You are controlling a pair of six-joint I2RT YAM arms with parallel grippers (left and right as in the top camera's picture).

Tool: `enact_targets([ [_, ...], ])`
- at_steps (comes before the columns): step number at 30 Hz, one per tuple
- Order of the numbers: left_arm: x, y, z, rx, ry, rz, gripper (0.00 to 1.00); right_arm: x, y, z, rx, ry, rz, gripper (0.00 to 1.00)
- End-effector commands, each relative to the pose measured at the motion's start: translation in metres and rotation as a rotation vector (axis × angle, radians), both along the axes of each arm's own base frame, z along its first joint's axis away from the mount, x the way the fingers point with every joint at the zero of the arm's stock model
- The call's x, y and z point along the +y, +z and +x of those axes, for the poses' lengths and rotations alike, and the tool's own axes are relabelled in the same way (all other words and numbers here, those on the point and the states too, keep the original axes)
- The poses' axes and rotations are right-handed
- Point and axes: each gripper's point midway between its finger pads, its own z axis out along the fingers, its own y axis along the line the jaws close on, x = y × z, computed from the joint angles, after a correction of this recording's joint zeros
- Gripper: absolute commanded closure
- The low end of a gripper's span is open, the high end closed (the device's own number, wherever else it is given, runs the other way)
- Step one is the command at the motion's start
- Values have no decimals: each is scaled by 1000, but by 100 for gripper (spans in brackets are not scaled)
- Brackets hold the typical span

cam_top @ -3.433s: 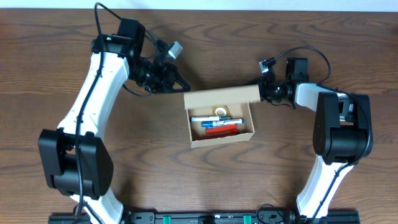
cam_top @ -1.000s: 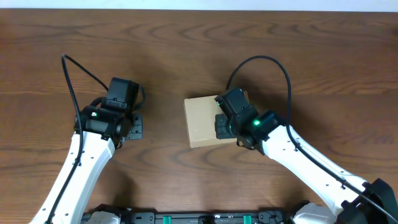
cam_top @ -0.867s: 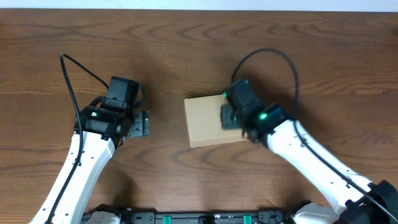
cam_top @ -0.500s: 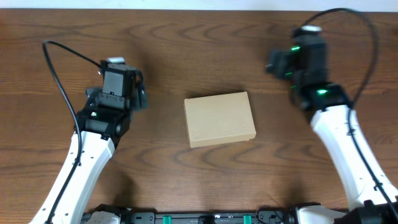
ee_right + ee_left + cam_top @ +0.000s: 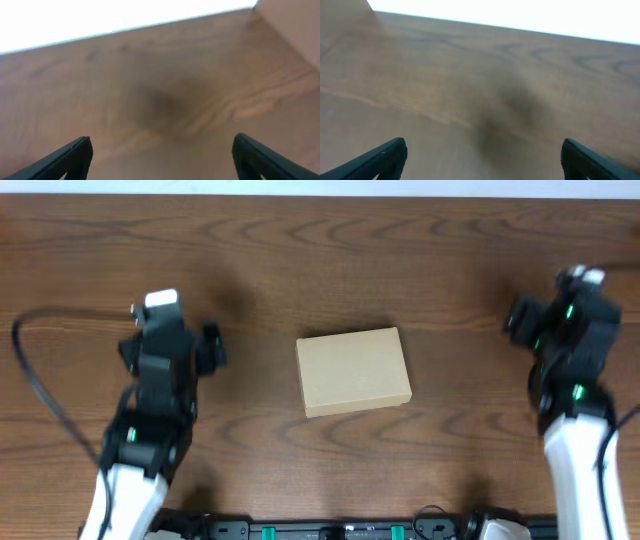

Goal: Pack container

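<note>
The container [image 5: 353, 372], a plain tan cardboard box, lies in the middle of the wooden table with its flap lid shut, so whatever is inside is hidden. My left gripper [image 5: 168, 340] hovers well to the left of it. My right gripper [image 5: 563, 323] is far off to the right. Neither touches the box. In the left wrist view the left gripper [image 5: 482, 160] stands open over bare wood. The right wrist view shows the right gripper [image 5: 162, 155] open too, with only table between its fingers.
The dark wooden table [image 5: 330, 250] runs to a pale far edge at the top of the overhead view. A black rail [image 5: 330, 530] lies along the near edge between the arm bases. A blurred tan surface [image 5: 295, 25] fills the right wrist view's top right corner.
The box lid went from open to shut. The right gripper left the lid and swung away to the right, and the left arm drew back to the left. Both grippers opened.
</note>
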Motion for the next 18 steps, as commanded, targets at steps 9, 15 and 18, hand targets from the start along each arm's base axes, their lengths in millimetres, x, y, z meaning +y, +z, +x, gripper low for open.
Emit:
enact_targets([
  [9,33,-16,-95,-85,105,-68,5,72,-68,-92,46,253,35,16],
  [15,41,-9,-104,-127,153,-82,5,83,-83,-111,120,287,53,1],
  [18,41,-12,-105,-114,153,-78,5,83,-86,-114,135,282,60,1],
])
